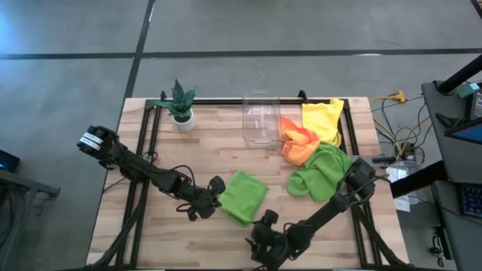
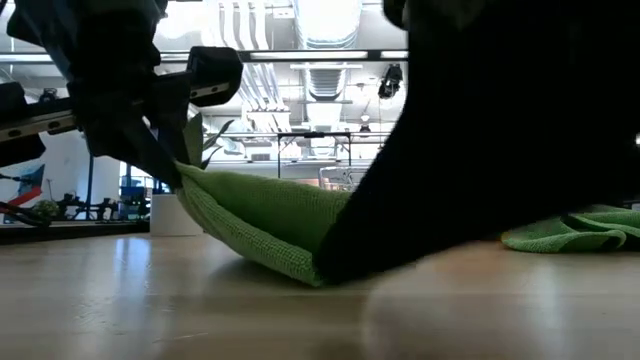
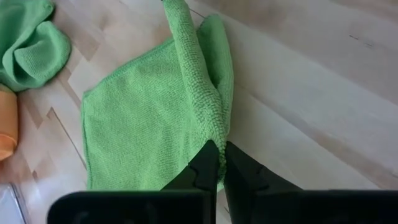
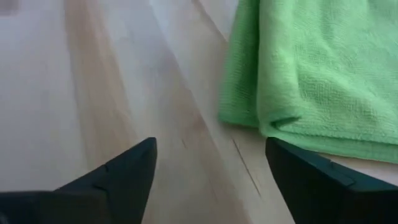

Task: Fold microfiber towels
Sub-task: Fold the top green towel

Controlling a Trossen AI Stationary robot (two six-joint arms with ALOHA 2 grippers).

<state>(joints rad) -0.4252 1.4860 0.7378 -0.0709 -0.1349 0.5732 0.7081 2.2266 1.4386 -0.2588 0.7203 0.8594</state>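
Your left gripper (image 3: 217,163) is pinched tight on the edge of the folded lime green towel (image 1: 244,196) at mid-table, lifting that edge. Your right gripper (image 4: 211,165) is spread wide and empty just beside it. The other towels (image 1: 320,147) lie heaped near the clear bin (image 1: 260,117).

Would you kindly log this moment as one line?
left gripper: shut on lime green towel edge | right gripper: open, empty, beside towel | fold: unfinished
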